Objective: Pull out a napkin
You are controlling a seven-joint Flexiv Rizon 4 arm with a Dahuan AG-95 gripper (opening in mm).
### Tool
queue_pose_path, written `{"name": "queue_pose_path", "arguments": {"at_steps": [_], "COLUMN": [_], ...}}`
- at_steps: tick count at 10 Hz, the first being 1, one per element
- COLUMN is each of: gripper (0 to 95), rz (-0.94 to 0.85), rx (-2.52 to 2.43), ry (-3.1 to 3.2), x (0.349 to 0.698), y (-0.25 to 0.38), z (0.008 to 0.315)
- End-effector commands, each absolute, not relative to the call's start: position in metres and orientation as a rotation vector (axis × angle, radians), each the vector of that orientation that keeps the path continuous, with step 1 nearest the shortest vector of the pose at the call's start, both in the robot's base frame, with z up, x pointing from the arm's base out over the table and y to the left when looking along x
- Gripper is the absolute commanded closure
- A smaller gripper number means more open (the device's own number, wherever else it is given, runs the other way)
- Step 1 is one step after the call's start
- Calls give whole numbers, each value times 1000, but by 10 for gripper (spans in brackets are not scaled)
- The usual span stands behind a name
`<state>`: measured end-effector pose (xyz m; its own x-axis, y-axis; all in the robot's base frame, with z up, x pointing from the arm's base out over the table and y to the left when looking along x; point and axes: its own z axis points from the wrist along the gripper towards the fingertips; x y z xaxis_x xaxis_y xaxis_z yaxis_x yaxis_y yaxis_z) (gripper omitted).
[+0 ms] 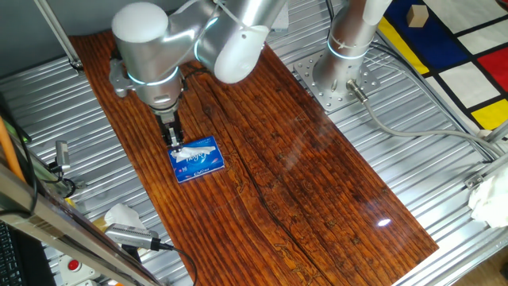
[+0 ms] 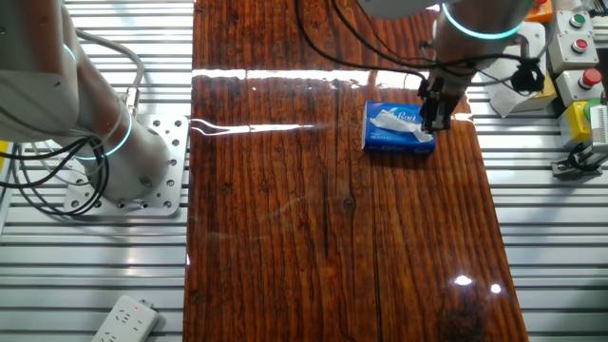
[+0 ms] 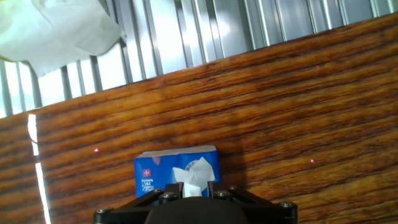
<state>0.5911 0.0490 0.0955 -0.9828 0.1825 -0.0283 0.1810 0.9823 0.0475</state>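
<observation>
Napkin (image 3: 194,176) poking up white and crumpled from slot of blue tissue pack (image 3: 152,174), right at fingertip level in hand view, just ahead of gripper (image 3: 193,188). Same tuft in one fixed view (image 1: 189,151), directly under and slightly to side of fingers. Looks to be between the two fingers in hand view, tuft in narrow gap; not yet clamped on napkin, though fingertips mostly hidden by hand body. Pack lying flat on wooden table (image 1: 317,175), just below gripper (image 2: 436,119) in the other fixed view, fingers over pack's far left corner.

Step in hand: getting fingers around sheet to grip it. Drawing out best done straight up, away from pack, slow and steady, grip kept firm on tuft. Thin paper, likely to tear if jerked. Pack light and unrestrained, may lift along with sheet; worth watching for that. Pull needs enough height to clear whole folded sheet from slot.

White paper wad (image 3: 53,28) well beyond pack, off table on metal slats, not involved.
</observation>
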Motion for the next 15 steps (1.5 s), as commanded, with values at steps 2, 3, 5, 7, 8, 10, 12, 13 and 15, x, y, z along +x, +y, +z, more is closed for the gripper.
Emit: {"name": "queue_pose_path", "arguments": {"at_steps": [2,3,5,7,8,10,12,13,15], "gripper": [760,760,760,760,760,760,760,760,950], "rz": [92,88,82,83,82,48,-22,-37,-29], "rx": [353,353,394,380,358,369,402,404,404], "ry": [3033,3024,3031,3043,3049,3076,3116,3125,3127], "x": [588,588,588,588,588,588,588,588,588], "y": [48,48,48,48,48,48,48,48,48], "z": [97,97,97,97,97,97,97,97,97]}}
